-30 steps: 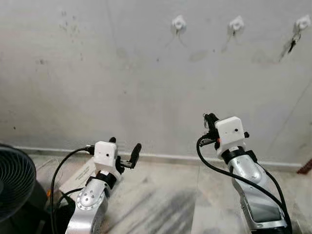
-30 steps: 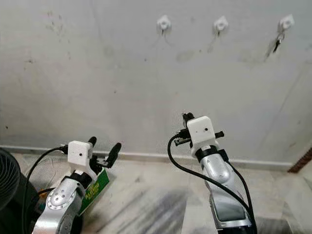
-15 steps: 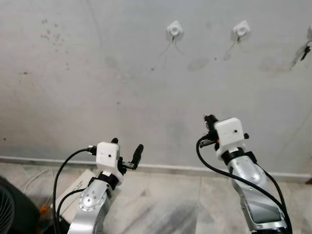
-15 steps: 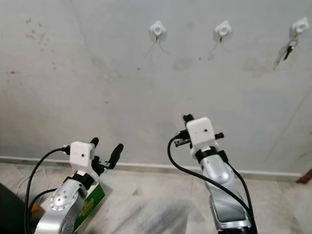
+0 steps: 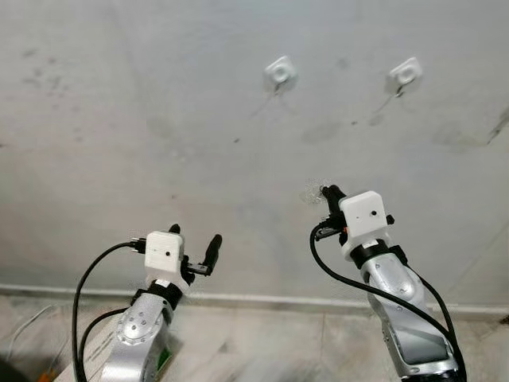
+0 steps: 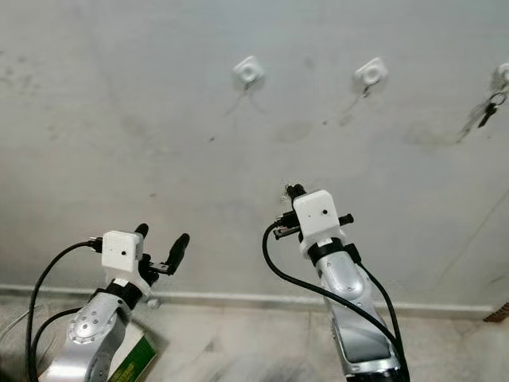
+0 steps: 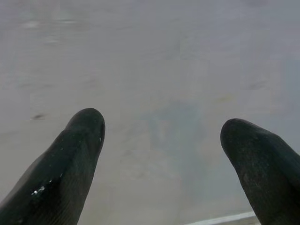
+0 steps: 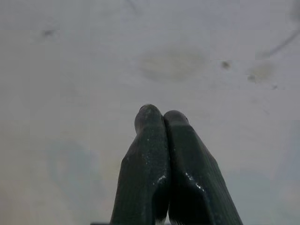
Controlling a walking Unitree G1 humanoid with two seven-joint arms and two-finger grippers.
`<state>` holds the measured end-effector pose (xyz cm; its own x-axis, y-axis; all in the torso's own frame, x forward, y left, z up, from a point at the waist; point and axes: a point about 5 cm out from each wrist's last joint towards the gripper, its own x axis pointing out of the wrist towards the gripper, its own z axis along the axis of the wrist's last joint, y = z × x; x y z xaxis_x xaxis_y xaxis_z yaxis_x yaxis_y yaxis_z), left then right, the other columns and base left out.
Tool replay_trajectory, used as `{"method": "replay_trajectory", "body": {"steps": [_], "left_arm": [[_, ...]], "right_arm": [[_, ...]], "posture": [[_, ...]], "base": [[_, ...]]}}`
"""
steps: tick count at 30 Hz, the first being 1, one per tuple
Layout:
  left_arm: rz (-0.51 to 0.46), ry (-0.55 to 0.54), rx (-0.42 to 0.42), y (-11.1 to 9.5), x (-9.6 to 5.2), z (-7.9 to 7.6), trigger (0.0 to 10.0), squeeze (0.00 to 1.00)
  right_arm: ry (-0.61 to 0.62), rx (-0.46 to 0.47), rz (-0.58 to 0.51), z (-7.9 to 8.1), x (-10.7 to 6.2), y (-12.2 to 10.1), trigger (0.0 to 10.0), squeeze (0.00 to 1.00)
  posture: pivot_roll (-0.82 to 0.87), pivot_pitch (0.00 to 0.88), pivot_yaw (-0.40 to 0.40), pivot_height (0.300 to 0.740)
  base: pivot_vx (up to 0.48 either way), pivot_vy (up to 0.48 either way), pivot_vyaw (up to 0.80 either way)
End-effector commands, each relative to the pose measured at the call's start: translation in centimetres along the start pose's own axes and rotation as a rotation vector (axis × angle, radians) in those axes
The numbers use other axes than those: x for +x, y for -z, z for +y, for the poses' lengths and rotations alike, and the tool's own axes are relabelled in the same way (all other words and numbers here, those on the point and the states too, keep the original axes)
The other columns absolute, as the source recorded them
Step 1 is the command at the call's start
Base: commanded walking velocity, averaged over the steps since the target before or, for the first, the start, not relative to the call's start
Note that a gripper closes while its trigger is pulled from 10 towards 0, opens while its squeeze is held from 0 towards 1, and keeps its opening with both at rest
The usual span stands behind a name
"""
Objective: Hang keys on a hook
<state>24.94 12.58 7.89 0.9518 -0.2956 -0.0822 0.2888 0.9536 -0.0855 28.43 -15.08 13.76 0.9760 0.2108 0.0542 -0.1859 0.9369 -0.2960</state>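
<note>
Three white hooks are stuck in a row on the grey wall: a left hook (image 6: 250,72), a middle hook (image 6: 371,73) and a right hook (image 6: 501,76) at the picture's edge. A bunch of keys (image 6: 486,111) hangs from the right hook. My right gripper (image 6: 293,191) is raised toward the wall, below and between the left and middle hooks. It is shut, with its fingertips (image 8: 150,115) pressed together and nothing visible between them. My left gripper (image 6: 162,236) is lower and to the left, open, with bare wall between its fingers (image 7: 79,136).
A pale skirting line (image 5: 262,300) runs where the wall meets the marble floor (image 6: 238,350). A green and white box (image 6: 135,358) lies on the floor by my left arm. A thin cable (image 5: 24,346) trails at the far left.
The view has tilted up and drawn closer to the wall, so the hooks sit lower in the picture and the black fan has left it. Both grippers keep their states.
</note>
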Motion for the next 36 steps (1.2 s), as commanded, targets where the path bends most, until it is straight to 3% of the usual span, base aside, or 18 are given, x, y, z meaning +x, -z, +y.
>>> {"method": "replay_trajectory", "body": {"steps": [1,16,24,28,36], "left_arm": [[0.006,-0.043,0.023,-0.1,-0.3,1.3,10.0,0.0],[0.003,-0.035,0.033,-0.1,-0.5,1.3,10.0,0.0],[0.031,-0.064,0.044,0.6,-2.1,2.2,10.0,0.0],[0.075,-0.079,0.047,1.8,-3.9,2.6,10.0,0.0],[0.076,-0.076,0.052,1.6,-3.6,2.8,10.0,0.0]], "right_arm": [[-0.028,0.004,-0.044,0.8,0.3,-1.0,10.0,0.0],[-0.029,0.005,-0.032,0.7,0.1,-0.7,10.0,0.0],[-0.029,0.013,0.027,0.2,-1.3,0.8,10.0,0.0],[-0.026,-0.001,0.073,-0.4,-2.9,2.0,10.0,0.0],[-0.019,0.008,0.073,-0.3,-2.9,1.9,10.0,0.0]], "posture": [[-0.02,0.0,0.054,0.74],[-0.02,0.0,0.053,0.74],[0.0,0.0,0.043,0.74],[0.0,0.0,0.045,0.74],[0.0,0.0,0.051,0.74]], "base": [[0.27,0.0,0.0],[0.0,0.0,0.0],[0.0,0.0,0.0],[0.0,-0.068,0.0],[0.0,-0.362,0.0]]}}
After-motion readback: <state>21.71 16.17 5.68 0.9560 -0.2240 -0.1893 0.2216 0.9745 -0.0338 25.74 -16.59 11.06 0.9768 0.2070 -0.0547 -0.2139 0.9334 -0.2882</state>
